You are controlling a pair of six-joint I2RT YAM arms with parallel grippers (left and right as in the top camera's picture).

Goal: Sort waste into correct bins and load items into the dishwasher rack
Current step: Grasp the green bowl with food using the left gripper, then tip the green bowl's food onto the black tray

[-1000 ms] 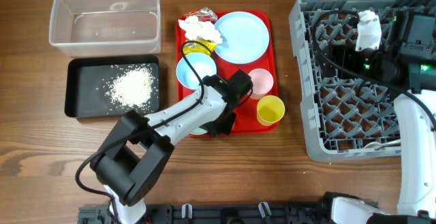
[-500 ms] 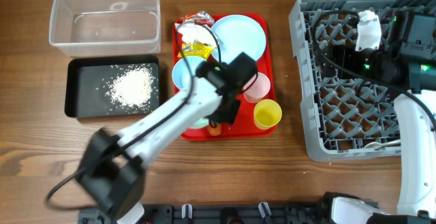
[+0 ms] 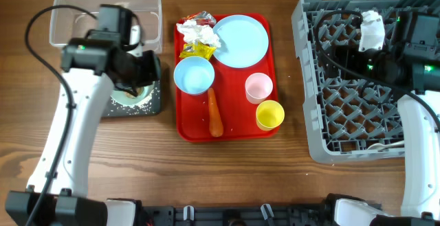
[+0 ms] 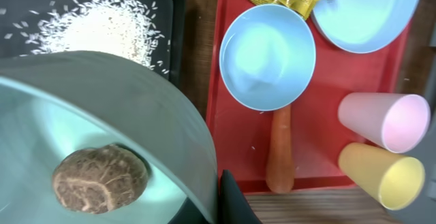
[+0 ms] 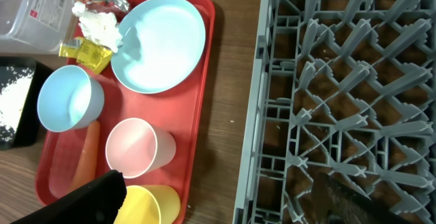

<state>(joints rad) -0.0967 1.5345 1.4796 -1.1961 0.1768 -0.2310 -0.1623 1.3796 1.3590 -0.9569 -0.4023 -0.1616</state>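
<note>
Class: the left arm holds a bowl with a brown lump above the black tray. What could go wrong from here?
1. The left end effector pinches the bowl by its rim only, so tipping it may make it slip.
2. The bowl overhangs the black tray at its right edge, so the brown lump could roll out onto the table.

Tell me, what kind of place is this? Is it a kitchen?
Probably a robot practice setup for clearing dishes, not a real kitchen: there's a grey dishwasher rack, a red tray carrying a plate and a carrot, and a robot arm over a wooden table.
</note>
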